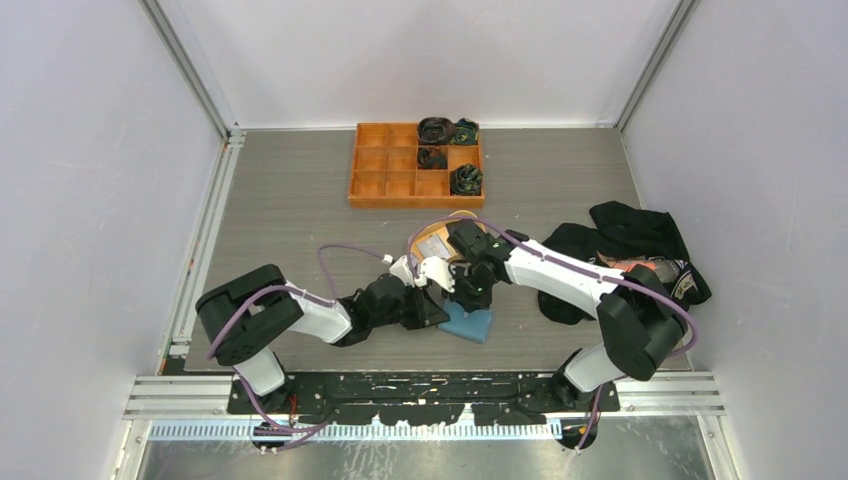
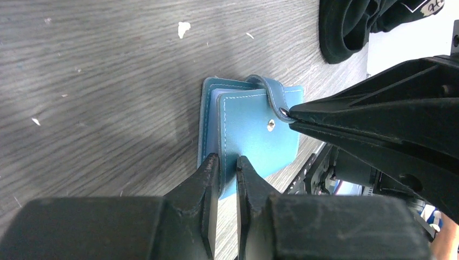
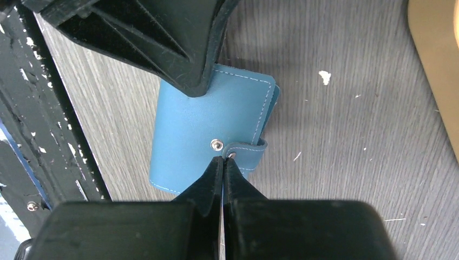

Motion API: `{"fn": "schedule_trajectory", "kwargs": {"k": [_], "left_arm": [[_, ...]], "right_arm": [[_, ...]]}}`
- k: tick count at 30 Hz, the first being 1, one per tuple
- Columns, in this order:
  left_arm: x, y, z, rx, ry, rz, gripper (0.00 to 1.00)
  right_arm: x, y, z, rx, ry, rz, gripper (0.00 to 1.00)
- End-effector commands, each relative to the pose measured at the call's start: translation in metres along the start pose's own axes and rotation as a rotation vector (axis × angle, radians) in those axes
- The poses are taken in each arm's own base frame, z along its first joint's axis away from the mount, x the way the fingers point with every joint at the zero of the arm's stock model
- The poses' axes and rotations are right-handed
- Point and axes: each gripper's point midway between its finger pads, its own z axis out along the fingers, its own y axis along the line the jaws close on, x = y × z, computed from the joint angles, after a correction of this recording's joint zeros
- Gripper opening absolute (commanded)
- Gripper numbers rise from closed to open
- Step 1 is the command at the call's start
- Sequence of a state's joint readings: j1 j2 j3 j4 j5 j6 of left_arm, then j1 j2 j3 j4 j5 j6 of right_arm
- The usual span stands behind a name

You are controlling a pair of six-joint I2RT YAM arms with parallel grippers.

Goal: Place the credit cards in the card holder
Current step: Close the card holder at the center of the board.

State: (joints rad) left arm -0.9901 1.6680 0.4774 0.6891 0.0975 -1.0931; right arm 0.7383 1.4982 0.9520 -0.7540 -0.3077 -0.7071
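Near the front edge of the tabletop lies the blue card holder. My left fingers, almost closed, pinch its cover edge. My right fingers, fully closed, nip the end of its snap tab. Both arms stretch low and inward, meeting over it.

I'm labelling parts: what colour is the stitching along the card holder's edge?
White, on the blue card holder; it shows best in the right wrist view.
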Motion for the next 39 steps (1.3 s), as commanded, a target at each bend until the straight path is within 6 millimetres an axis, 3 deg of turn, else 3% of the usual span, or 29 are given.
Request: {"fn": "schedule_trajectory", "kwargs": {"k": [1,15,39], "left_arm": [[0.002,-0.005,-0.006,0.013,-0.021,0.007,0.07],[0.011,-0.024,-0.007,0.037,-0.097,0.035,0.05],[0.01,-0.034,-0.013,0.07,-0.173,0.003,0.0]], "right_arm": [[-0.007,0.016,-0.01,-0.033,-0.046,-0.074,0.01],[-0.005,0.019,-0.01,0.034,-0.061,-0.134,0.01],[-0.008,0.038,-0.004,0.017,-0.037,-0.262,0.01]]}}
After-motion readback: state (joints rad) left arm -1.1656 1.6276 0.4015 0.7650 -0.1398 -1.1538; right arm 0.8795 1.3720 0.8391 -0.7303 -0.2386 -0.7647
